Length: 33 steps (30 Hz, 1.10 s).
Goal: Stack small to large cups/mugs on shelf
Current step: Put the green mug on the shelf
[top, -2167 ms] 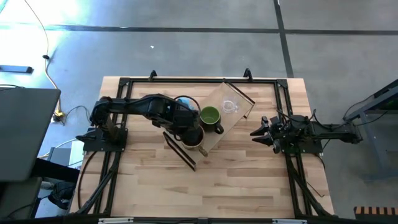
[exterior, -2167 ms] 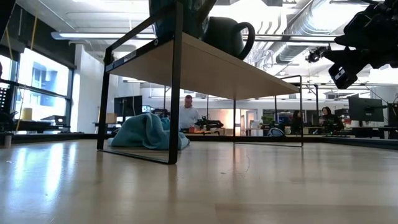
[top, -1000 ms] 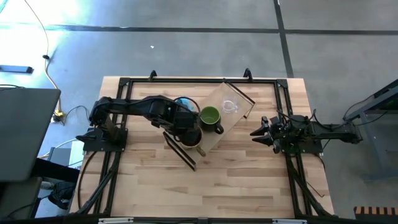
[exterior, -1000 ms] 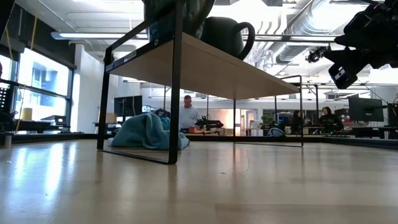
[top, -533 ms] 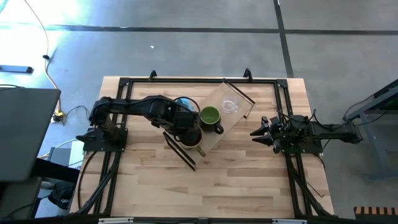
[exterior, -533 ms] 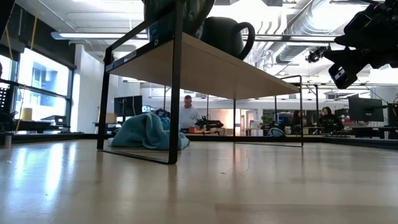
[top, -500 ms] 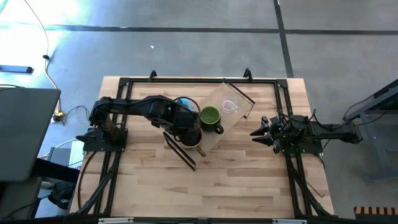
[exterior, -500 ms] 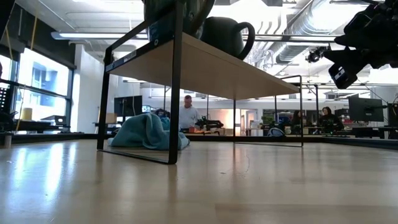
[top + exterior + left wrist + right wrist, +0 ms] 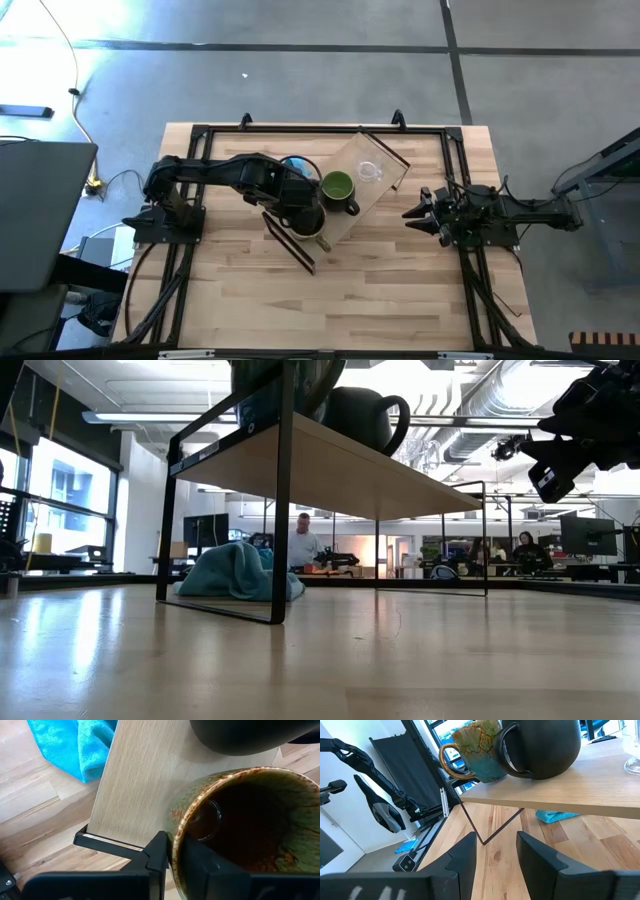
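Observation:
The brown mug stands upright on the near end of the light-wood shelf, which lies slantwise across the table's middle. My left gripper is above the mug, shut on its rim. The green mug, dark on its outside, stands on the shelf right beside the brown one. The clear glass cup stands farther along toward the shelf's far end. My right gripper waits at the table's right side, open, holding nothing. My left gripper pinches the brown mug's rim wall, one finger inside the mug and one outside. The fingers come from above, pointing steeply down. The mug stands upright with its base on the shelf.
A blue cloth lies on the tabletop beside and under the shelf. The shelf's black end frame stands near the table's middle. Bare wood stretches across the near half of the table. People sit in the room beyond.

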Motion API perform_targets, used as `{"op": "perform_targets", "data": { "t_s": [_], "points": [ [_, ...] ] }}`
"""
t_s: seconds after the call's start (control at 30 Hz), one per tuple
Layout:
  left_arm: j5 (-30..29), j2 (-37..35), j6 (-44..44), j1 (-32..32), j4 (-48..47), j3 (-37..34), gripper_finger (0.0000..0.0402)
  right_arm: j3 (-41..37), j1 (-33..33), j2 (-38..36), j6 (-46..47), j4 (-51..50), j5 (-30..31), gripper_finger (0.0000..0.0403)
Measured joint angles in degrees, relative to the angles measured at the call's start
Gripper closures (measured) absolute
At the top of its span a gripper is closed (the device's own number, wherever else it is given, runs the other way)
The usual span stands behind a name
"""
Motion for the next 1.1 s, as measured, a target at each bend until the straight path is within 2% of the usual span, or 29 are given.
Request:
{"op": "perform_targets", "data": {
  "t_s": [0.1, 0.33, 0.57, 0.9, 1.1],
  "points": [
    [0.02, 0.0, 0.02, 0.0, -0.02, 0.0, 0.0365, 0.0, 0.0, 0.0, -0.02, 0.01, 0.01, 0.0272],
    [0.04, 0.0, 0.48, 0.0, 0.0, 0.0, 0.0382, 0.0, 0.0, 0.0, -0.22, 0.0, 0.01, 0.0272],
    [0.26, 0.0, 0.9, 0.0, -0.02, 0.0, 0.0356, 0.0, 0.0, -0.01, -0.65, 0.0, 0.01, 0.0272],
    [0.24, 0.0, 1.07, 0.0, 0.0, 0.0, 0.0371, 0.0, 0.0, 0.0, -0.63, 0.0, 0.01, 0.0272],
    [0.22, 0.0, 1.04, 0.0, 0.16, 0.0, 0.035, 0.0, 0.0, -0.01, -0.63, 0.0, 0.01, 0.0272]
  ]
}}
